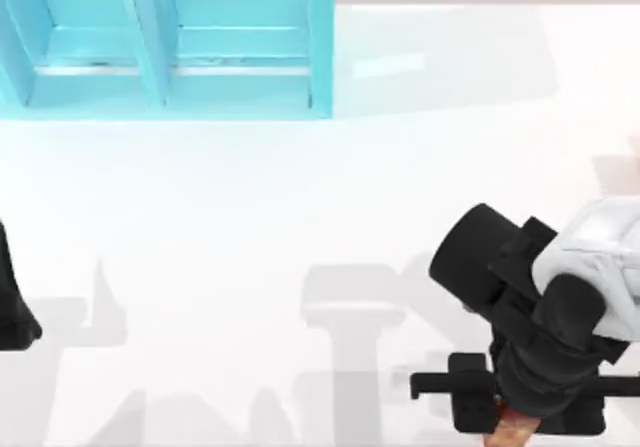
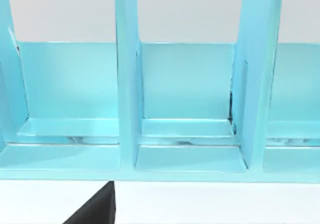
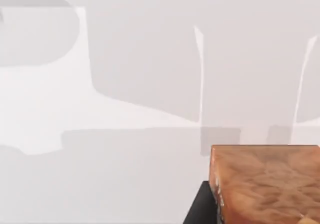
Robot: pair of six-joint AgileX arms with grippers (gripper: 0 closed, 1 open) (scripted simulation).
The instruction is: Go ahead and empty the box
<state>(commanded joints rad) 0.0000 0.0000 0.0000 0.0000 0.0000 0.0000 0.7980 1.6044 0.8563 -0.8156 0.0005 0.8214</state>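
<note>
One brown, wood-grained block [image 3: 267,184] is all I can see of the load at my right gripper [image 1: 515,429], which sits at about five o'clock on the white table [image 1: 250,217], at the near edge of the top view. From above, a sliver of that block pokes out beneath the black wrist there; my right wrist view shows its flat top face and one straight edge, with a dark finger [image 3: 200,206] alongside it. I cannot tell its long axis or which way it points, because most of it is hidden. The finger lies against the block's side, but whether the fingers are clenched on it I cannot tell. The light-blue box [image 1: 170,42] stands at about eleven o'clock, its upright dividers splitting it into compartments whose floors are bare in my left wrist view. My left arm [image 1: 15,302] is parked at nine o'clock, at the table's left edge.
</note>
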